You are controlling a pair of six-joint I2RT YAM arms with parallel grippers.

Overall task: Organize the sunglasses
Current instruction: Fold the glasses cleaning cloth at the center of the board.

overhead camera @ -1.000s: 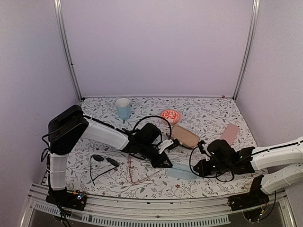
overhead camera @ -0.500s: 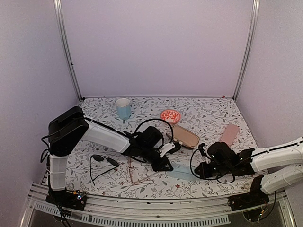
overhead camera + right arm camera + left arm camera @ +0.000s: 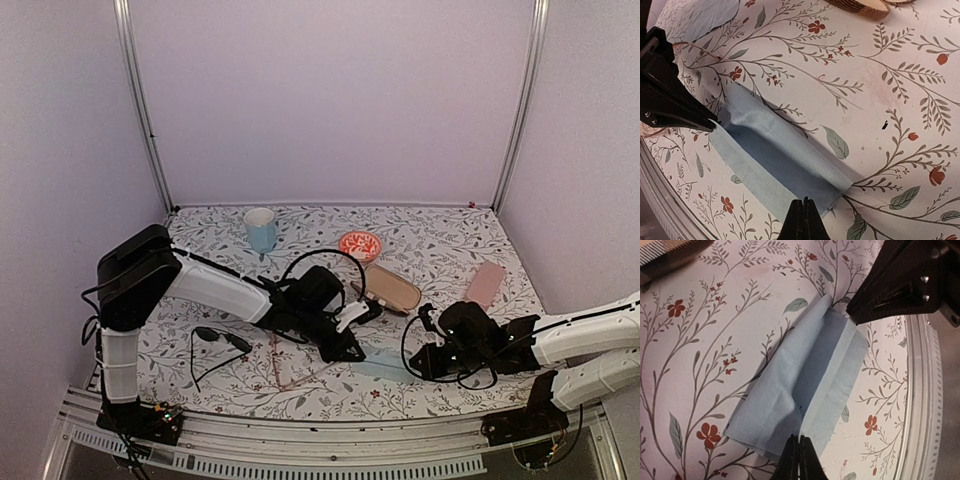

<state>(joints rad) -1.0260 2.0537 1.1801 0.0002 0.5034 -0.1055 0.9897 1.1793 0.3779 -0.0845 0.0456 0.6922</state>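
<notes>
The black sunglasses (image 3: 222, 339) lie folded open on the table left of centre. The thin pinkish clear-lens pair (image 3: 287, 364) lies just right of them. Neither gripper touches them. A folded light blue cloth (image 3: 383, 363) lies between the two grippers. My left gripper (image 3: 352, 352) is shut on the cloth's (image 3: 805, 385) left end, and its fingertips (image 3: 800, 441) pinch a raised fold. My right gripper (image 3: 416, 362) is shut on the cloth's (image 3: 775, 160) right end, tips (image 3: 804, 202) over the near edge. Between them the cloth sags like a trough.
A brown oblong case (image 3: 390, 288) lies behind the grippers and a pink case (image 3: 485, 283) at the right. A blue-and-white cup (image 3: 261, 228) and a red bowl (image 3: 360, 244) stand at the back. The metal front rail (image 3: 925, 390) runs close to the cloth.
Both grippers, still shut on the cloth, have shifted slightly toward the near edge. The glasses have not moved.
</notes>
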